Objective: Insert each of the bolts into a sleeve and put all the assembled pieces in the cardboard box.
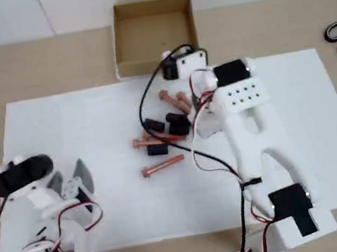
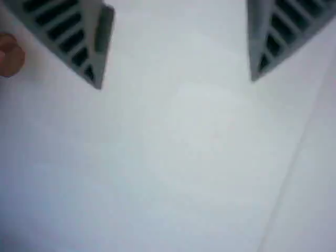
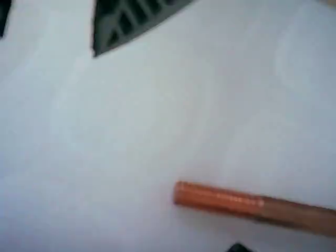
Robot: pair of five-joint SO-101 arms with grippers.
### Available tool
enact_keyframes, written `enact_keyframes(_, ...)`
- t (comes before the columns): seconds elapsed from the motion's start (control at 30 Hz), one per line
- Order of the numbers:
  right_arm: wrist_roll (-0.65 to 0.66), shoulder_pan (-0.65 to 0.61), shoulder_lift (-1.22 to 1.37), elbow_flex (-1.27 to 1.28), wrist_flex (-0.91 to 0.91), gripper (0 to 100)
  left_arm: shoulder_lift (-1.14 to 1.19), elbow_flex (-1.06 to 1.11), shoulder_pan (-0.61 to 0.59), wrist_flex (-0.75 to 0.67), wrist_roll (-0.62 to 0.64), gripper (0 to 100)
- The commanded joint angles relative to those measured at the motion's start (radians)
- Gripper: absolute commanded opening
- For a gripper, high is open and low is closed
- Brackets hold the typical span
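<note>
bolts [image 1: 163,165] and black sleeves [image 1: 178,124] lie mid-frame below the cardboard box [image 1: 150,14]; your left gripper [image 2: 176,52] gapes wide, whether the right gripper [image 1: 200,116] does i cannot tell. centre over one bolt before closing.

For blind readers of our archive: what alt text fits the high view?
Copper bolts and black sleeves lie loose on the white sheet, the right arm's tool at the pile. The cardboard box behind looks empty; the left tool hangs open, apart.
</note>
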Motion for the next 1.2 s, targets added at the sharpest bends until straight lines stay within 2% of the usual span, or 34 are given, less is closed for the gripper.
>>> enact_keyframes(0.0, 0.017, -0.021, -0.005, -0.048, -0.005, 11.3, -0.006, -0.108, -0.017, 0.040, -0.071, 17)
enact_keyframes(0.1, 0.020, -0.021, -0.005, -0.046, -0.005, 11.2, 0.012, -0.159, -0.018, 0.048, -0.103, 17)
enact_keyframes(0.2, 0.021, -0.021, -0.005, -0.046, -0.002, 11.2, 0.146, -0.225, -0.018, 0.041, -0.106, 17)
enact_keyframes(0.47, 0.023, -0.022, -0.004, -0.044, -0.002, 11.2, 0.798, -0.613, -0.015, 0.046, -0.106, 17)
enact_keyframes(0.57, 0.037, -0.042, -0.004, -0.049, -0.005, 11.2, 1.020, -0.674, -0.015, 0.029, -0.106, 17)
enact_keyframes(0.7, 0.144, -0.124, -0.004, -0.052, -0.010, 11.2, 1.246, -0.677, -0.020, -0.081, -0.104, 17)
enact_keyframes(0.93, 0.186, -0.148, 0.107, -0.207, -0.061, 11.1, 1.339, -0.579, -0.012, -0.307, 0.083, 17)
enact_keyframes(1.03, 0.186, -0.150, 0.257, -0.311, -0.053, 11.1, 1.338, -0.521, 0.006, -0.381, 0.089, 17)
enact_keyframes(1.17, 0.184, -0.154, 0.452, -0.503, -0.010, 11.1, 1.338, -0.519, 0.028, -0.377, 0.058, 17)
